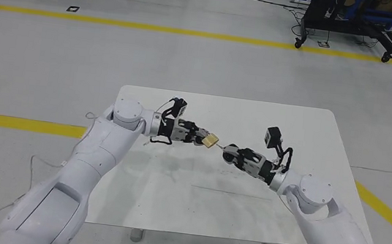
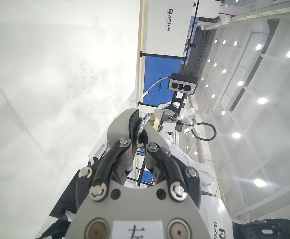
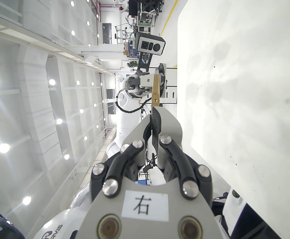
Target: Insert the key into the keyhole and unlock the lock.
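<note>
Over the middle of the white table my two grippers face each other tip to tip. My left gripper is shut on a small brass padlock. In the left wrist view its fingers clamp the silver shackle, and the brass body sticks out past the tips. My right gripper is shut, its tips just short of the padlock's bottom face. In the right wrist view the padlock stands on end with the keyhole facing my right gripper. The key sticks out from between the pads toward the padlock.
Both arms hang above the table's centre, with bare white tabletop around and below them. Yellow floor lines run behind the table. A dark wheeled cart stands far back on the right.
</note>
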Robot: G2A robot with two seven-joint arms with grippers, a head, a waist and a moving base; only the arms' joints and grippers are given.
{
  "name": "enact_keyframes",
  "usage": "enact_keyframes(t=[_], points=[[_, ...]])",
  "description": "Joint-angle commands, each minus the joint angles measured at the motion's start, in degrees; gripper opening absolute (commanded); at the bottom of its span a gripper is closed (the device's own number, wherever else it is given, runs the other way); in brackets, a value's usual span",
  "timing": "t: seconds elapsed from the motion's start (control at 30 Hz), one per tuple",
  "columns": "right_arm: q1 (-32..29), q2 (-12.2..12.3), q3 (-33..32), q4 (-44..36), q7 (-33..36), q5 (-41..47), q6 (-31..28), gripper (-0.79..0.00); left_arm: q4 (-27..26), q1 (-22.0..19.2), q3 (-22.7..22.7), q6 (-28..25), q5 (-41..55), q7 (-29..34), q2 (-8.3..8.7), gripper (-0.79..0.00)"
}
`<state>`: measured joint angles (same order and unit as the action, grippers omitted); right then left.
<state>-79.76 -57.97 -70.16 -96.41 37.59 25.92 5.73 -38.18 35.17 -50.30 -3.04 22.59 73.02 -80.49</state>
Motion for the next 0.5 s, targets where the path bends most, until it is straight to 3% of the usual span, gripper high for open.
enact_keyframes(t=[0.0, 0.47], points=[[0.2, -0.1, 0.3, 0.0, -0.3, -0.1, 0.6, -0.785, -0.7, 0.3, -0.2, 0.2, -0.4, -0.1, 0.19, -0.785], [1.1, -0.6, 0.8, 0.8, -0.3, -0.4, 1.9, -0.785, -3.7, 1.8, -1.2, 1.8, -1.6, -0.6, 1.05, -0.785]])
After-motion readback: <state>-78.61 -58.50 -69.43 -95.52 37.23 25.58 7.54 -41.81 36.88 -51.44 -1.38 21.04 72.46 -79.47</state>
